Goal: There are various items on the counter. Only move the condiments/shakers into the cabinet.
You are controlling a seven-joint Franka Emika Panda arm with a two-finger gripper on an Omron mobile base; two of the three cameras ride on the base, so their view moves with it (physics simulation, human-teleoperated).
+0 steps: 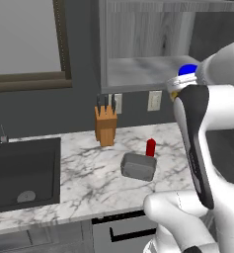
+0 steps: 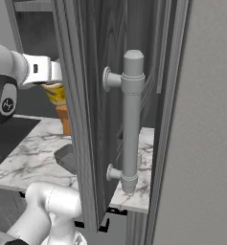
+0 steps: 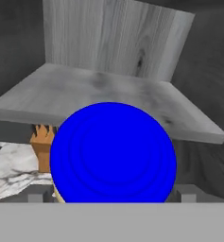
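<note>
Jar: you have the blue-lidded yellow jar [image 3: 113,153] between the fingers of the pincer [image 3: 112,196], lid facing the hand camera, one grey fingertip [image 3: 37,196] visible on either side. From the left base it shows as a blue cap [image 1: 187,70] at the wrist, raised to about shelf level.
Pincer: jaws stand wide, spanning the broad jar; by my reading it is gripped, not merely straddled.
Cabinet: the grey wood-grain shelf [image 3: 108,97] lies straight ahead of the pincer and a little above the jar's lid; shelf surface bare as far as you can see. The jar is short of the shelf edge, not yet set down.
Red squeeze bottle [image 1: 150,147]: well below the pincer, upright on the marble counter [image 1: 89,183], just behind the grey pan [image 1: 138,166].
Knife block [image 1: 105,126]: below and beyond, on the counter; stays put.
Shaker: cannot locate it.
Progress: judged early. First condiment in transit, none shelved.
Left to do: place jar, then fetch bottle and shaker.
</note>
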